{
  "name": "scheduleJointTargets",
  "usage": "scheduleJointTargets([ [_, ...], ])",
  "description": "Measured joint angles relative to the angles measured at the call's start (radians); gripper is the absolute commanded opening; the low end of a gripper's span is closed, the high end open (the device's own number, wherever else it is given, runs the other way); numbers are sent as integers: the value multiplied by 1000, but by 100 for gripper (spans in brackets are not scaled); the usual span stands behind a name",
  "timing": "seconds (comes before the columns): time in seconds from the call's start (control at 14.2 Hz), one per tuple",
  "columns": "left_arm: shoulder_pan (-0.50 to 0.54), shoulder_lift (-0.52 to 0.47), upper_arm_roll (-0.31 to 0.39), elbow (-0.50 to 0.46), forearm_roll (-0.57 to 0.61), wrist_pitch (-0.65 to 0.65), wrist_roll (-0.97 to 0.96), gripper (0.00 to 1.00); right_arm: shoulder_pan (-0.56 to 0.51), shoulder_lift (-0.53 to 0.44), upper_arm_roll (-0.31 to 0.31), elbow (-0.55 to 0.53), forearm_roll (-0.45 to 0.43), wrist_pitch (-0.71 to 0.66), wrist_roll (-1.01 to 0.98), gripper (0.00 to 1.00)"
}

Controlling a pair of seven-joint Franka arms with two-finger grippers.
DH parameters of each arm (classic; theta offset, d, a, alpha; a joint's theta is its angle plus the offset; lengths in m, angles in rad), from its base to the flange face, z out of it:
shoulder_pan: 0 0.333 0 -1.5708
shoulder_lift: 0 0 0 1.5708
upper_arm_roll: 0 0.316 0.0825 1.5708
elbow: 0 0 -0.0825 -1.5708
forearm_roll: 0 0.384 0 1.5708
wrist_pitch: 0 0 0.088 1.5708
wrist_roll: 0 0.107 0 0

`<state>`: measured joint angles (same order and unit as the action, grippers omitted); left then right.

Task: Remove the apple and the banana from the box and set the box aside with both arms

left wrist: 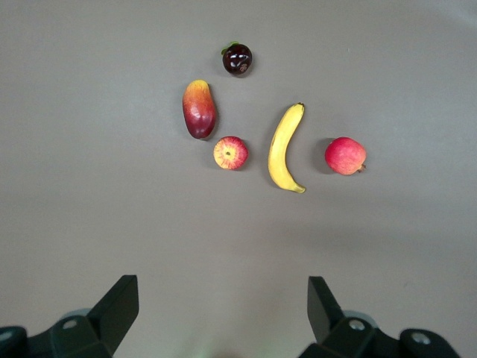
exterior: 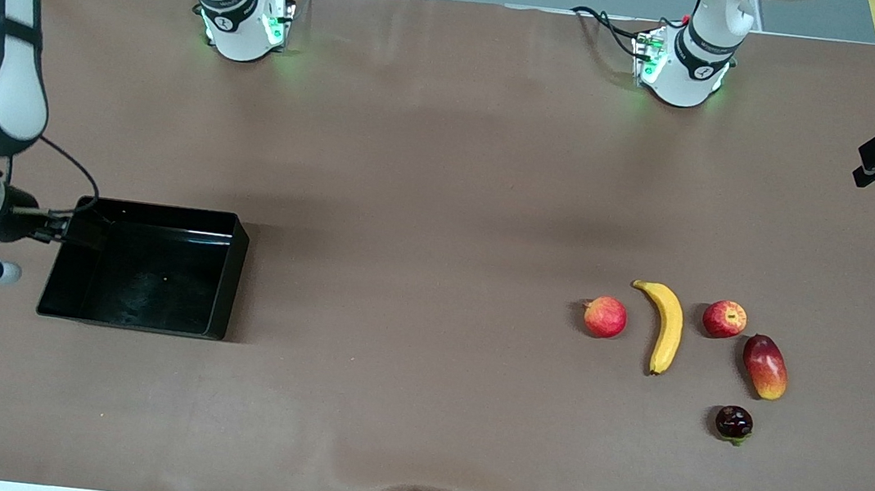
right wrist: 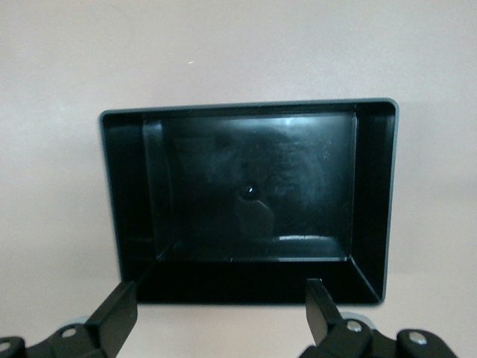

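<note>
With jaws spread wide well above the box's point(exterior: 147, 266) end near the right arm's end of the desk, right gripper point(right wrist: 220, 313) holds nothing. Left gripper point(left wrist: 223, 309), likewise wide and empty, waits high over the desk's other end. Box empty; apple point(exterior: 725, 319) and banana point(exterior: 667, 328) out on the desk beside a pomegranate point(exterior: 605, 316). Seemingly the closing step: next, backing away.

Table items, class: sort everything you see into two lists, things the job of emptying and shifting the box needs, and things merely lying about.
Belongs to the job:
box
apple
banana
right hand, open well above the box
left hand, open above the fruit

Just lying about:
pomegranate
mango-like fruit
small dark fruit
</note>
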<state>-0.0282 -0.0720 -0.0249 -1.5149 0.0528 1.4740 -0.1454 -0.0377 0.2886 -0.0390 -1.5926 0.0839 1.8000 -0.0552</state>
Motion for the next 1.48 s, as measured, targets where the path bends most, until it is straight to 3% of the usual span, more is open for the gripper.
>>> scheduleJointTargets([
  [0.7, 3, 0, 5, -1, -16, 2, 0, 100, 72, -273, 13, 1, -10, -286, 98, 100],
  [1.48, 3, 3, 5, -4, -17, 16, 0, 100, 68, -298, 29, 32, -49, -362, 104, 100],
])
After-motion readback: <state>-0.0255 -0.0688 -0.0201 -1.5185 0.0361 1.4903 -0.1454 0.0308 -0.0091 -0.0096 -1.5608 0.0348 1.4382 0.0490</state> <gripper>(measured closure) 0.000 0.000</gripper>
